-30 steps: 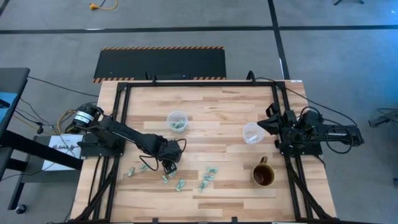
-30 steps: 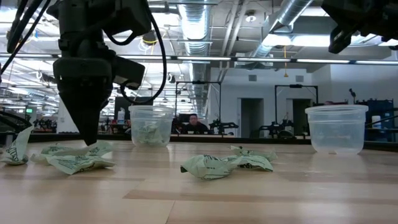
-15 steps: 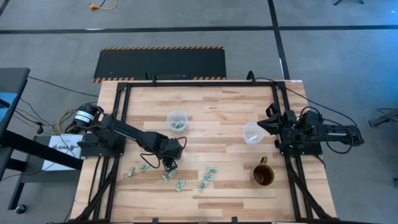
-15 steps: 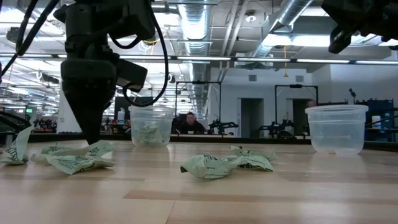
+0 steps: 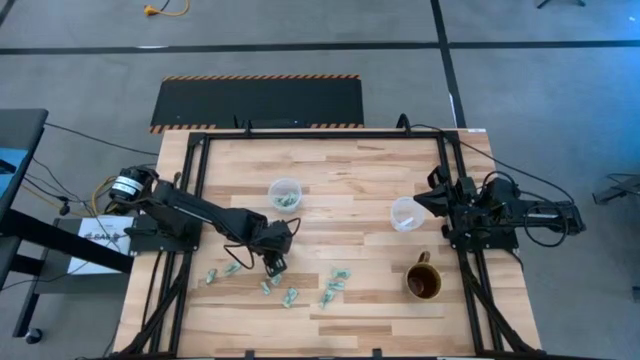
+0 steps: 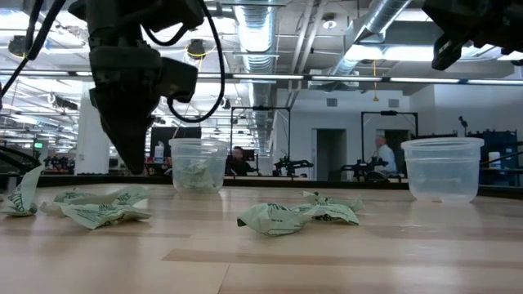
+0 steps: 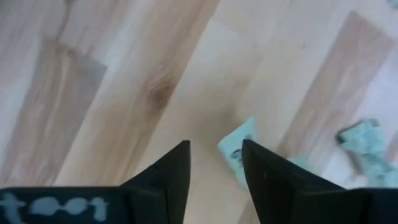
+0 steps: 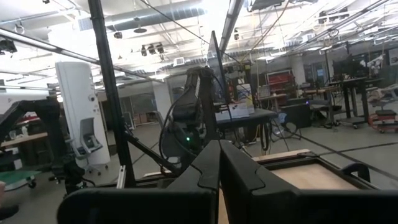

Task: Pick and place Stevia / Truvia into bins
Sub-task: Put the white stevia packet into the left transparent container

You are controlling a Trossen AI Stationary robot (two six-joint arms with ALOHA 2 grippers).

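Note:
Several crumpled green-and-white sachets (image 5: 290, 296) lie on the wooden table near its front; they also show in the low view (image 6: 102, 208). One clear cup (image 5: 285, 194) at the far middle holds a few sachets. The second clear cup (image 5: 406, 213) on the right looks empty. My left gripper (image 5: 275, 262) hangs a little above the table among the sachets, pointing down, its fingers slightly open and empty (image 7: 214, 162). One sachet (image 7: 236, 149) lies on the wood just beside one fingertip. My right gripper (image 5: 432, 200) waits shut (image 8: 219, 152) at the table's right side by the empty cup.
A brown mug (image 5: 423, 281) stands near the front right. Black frame rails (image 5: 195, 200) run along the table's left, right and far sides. Bare wood lies between the two cups. People show in the room behind the table in the low view.
My left gripper has risen from the table top by the leftmost sachets and now hangs clear above them. The sachets lie where they were.

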